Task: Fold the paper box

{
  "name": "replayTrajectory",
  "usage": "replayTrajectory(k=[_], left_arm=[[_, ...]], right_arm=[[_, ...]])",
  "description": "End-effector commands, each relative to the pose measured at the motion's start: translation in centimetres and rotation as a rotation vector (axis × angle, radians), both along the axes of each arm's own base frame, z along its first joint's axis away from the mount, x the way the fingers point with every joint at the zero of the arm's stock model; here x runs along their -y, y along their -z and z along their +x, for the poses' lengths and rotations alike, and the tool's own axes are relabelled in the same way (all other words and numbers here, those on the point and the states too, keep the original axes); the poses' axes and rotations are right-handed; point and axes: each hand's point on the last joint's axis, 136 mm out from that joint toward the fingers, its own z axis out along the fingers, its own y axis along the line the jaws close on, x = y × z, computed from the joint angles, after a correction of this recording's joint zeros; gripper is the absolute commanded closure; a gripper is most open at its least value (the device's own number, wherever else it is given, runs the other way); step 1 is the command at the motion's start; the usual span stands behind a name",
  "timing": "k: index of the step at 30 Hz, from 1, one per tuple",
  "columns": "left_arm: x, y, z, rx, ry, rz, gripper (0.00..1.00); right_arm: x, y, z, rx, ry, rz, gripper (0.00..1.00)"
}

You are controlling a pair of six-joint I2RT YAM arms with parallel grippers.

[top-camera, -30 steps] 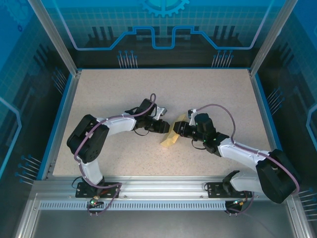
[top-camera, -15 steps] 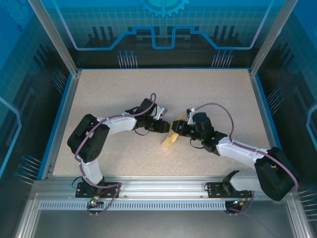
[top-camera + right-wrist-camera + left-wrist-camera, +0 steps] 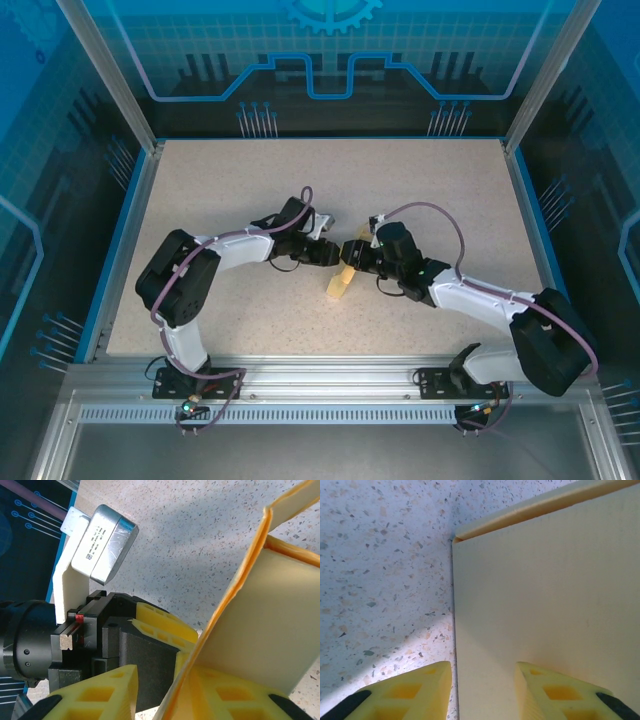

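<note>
Paper box [image 3: 338, 284] stands on table [image 3: 250, 190], spread right pincer [image 3: 166, 677] straddling its wall, spread left pincer [image 3: 482, 667] opposite.

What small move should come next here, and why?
Probably close the right gripper on the paper box: a raised card wall runs between its fingers, but a gap shows on one side. The left gripper, jaws apart, faces a flat panel and could brace it.

One pale yellow card box [image 3: 337, 285] at centre frame; one speckled beige tabletop [image 3: 230, 190]; two yellow-fingered grippers, the left gripper [image 3: 482, 672] and the right gripper [image 3: 162, 680].
</note>
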Motion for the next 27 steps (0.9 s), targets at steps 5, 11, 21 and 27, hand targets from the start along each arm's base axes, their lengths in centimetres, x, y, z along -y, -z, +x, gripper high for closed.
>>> replayTrajectory(k=[5,11,21,27], left_arm=[[-0.9,-0.7,1.2,0.021,-0.028,-0.008,0.56],[-2.2,-1.7,2.2,0.059,-0.070,0.001,0.51],[-9.6,-3.6,3.2,0.258,-0.349,0.184,0.34],[-12.6,-5.8,-0.4,0.374,-0.460,0.115,0.28]], right_arm=[[-0.1,1.8,-0.5,-0.050,0.004,-0.104,0.68],[-0.4,1.9,-0.3,-0.048,0.008,-0.133,0.68],[-1.5,1.8,0.5,-0.042,-0.009,-0.147,0.68],[-1.7,1.9,0.7,-0.040,-0.013,-0.146,0.68]])
